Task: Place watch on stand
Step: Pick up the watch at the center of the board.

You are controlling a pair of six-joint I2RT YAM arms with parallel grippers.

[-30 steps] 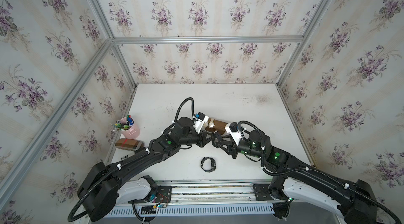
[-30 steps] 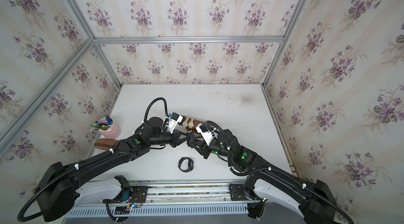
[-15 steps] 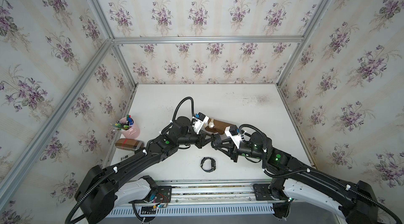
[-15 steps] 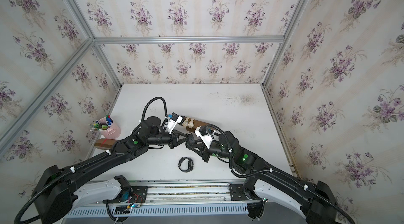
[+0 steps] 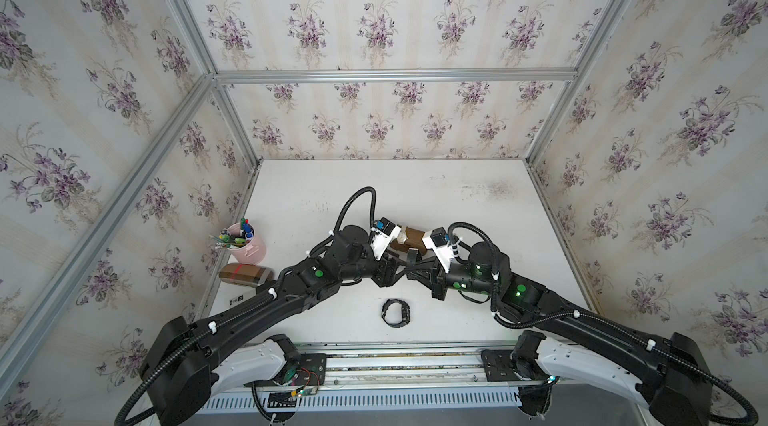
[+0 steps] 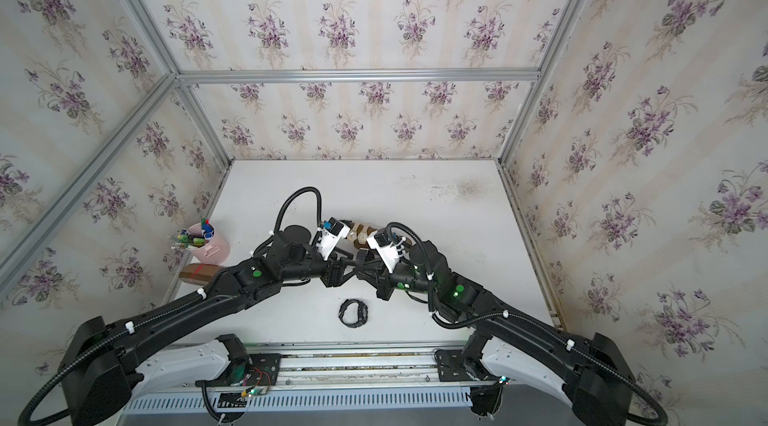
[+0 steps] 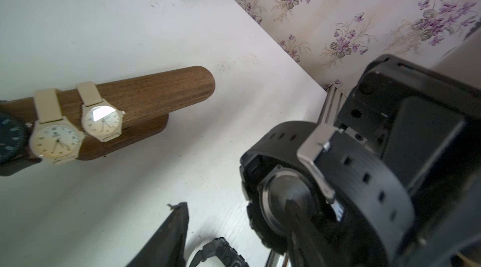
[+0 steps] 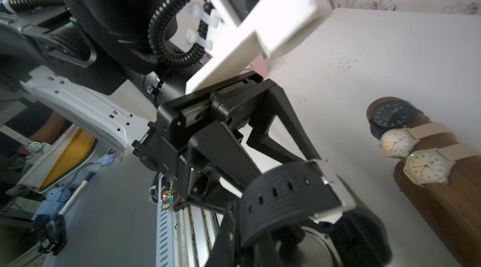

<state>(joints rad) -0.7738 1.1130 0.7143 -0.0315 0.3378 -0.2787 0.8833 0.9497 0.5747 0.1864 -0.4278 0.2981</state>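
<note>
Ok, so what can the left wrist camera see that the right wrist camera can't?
Only the left wrist view shows the bare rounded end of the stand and a second black watch lying on the table. Only the right wrist view shows the whole dial of the dark-faced watch and the left arm's white camera bracket. Both show the stand, two beige watches and the big black watch held in the air.

Left pincer [image 5: 390, 275] opened, right pincer [image 5: 416, 272] now clamped on black watch [image 7: 351, 174]
</note>
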